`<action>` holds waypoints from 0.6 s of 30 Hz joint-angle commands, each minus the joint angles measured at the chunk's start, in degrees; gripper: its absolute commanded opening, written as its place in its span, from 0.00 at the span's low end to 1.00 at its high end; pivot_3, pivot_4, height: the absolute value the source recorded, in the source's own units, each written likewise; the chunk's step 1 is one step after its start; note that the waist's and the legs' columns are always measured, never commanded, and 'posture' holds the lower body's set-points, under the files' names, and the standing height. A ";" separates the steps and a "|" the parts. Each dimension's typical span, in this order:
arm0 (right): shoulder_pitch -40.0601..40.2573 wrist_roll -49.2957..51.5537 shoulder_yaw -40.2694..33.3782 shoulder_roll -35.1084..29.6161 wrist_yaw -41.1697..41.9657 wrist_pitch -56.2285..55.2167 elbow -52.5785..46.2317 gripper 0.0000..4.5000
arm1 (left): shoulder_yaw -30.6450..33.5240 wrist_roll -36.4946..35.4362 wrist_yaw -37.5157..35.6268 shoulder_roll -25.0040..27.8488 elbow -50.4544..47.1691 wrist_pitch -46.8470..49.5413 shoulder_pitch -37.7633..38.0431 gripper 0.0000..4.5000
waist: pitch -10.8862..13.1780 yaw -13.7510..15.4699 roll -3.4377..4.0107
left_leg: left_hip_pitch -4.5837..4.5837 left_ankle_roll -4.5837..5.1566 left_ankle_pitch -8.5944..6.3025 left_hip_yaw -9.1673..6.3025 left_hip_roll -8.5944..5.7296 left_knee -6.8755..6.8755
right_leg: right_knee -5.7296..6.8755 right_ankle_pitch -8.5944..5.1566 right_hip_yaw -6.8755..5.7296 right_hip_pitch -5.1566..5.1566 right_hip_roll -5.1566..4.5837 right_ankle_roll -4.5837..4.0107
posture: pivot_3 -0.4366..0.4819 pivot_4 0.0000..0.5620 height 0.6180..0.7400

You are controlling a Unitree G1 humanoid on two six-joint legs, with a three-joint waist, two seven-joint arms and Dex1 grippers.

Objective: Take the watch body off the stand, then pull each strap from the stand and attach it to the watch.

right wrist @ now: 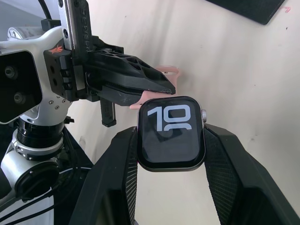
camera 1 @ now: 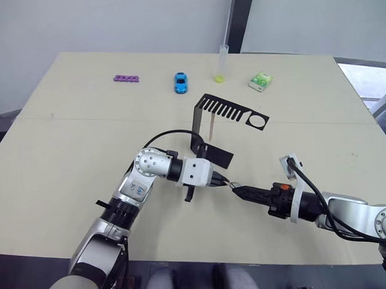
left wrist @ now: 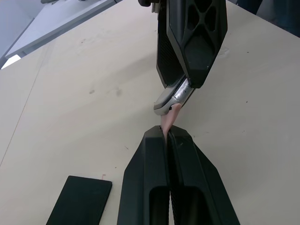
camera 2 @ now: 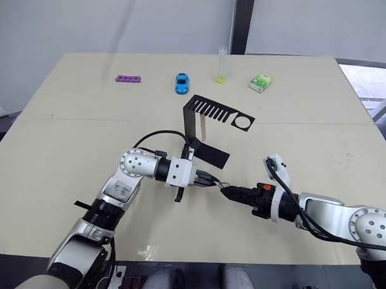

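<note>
Over the table's front middle my two grippers meet tip to tip. My right gripper (right wrist: 171, 140) is shut on the watch body (right wrist: 171, 133), a dark squarish case whose screen shows white numerals. Facing it, my left gripper (left wrist: 166, 133) is shut on a pale pink strap (left wrist: 168, 121), whose end touches the watch body's edge (left wrist: 171, 96). Just behind them stands the black stand (camera 1: 196, 122), with a second pink strap (camera 1: 212, 127) hanging from its comb arm. The ring at the end of the arm (camera 1: 258, 121) holds nothing.
Along the back of the table lie a purple bar with holes (camera 1: 126, 78), a blue toy car (camera 1: 181, 82), a clear tube with yellow liquid (camera 1: 220, 64) and a green-and-white packet (camera 1: 260, 82). The stand's flat foot (camera 1: 217, 154) lies close behind my left gripper.
</note>
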 commanded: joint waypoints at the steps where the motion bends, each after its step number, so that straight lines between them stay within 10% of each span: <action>1: -0.73 2.21 1.42 0.51 2.88 0.65 -3.76 0.33 | -2.33 -1.39 0.03 -2.47 -2.50 -1.71 -1.50 0.00 | 0.00 0.00 0.00 | 0.00 0.00 0.00 0.00 0.00 0.00 | 0.00 0.00 0.00 0.00 0.00 0.00 | 0.48 0.27 1.00; 18: -1.95 2.22 1.98 1.02 3.83 0.78 -3.52 0.33 | -2.72 -0.83 1.11 -4.18 -1.30 -1.92 -2.83 0.00 | 0.00 0.00 0.00 | 0.00 0.00 0.00 0.00 0.00 0.00 | 0.00 0.00 0.00 0.00 0.00 0.00 | 0.48 0.27 1.00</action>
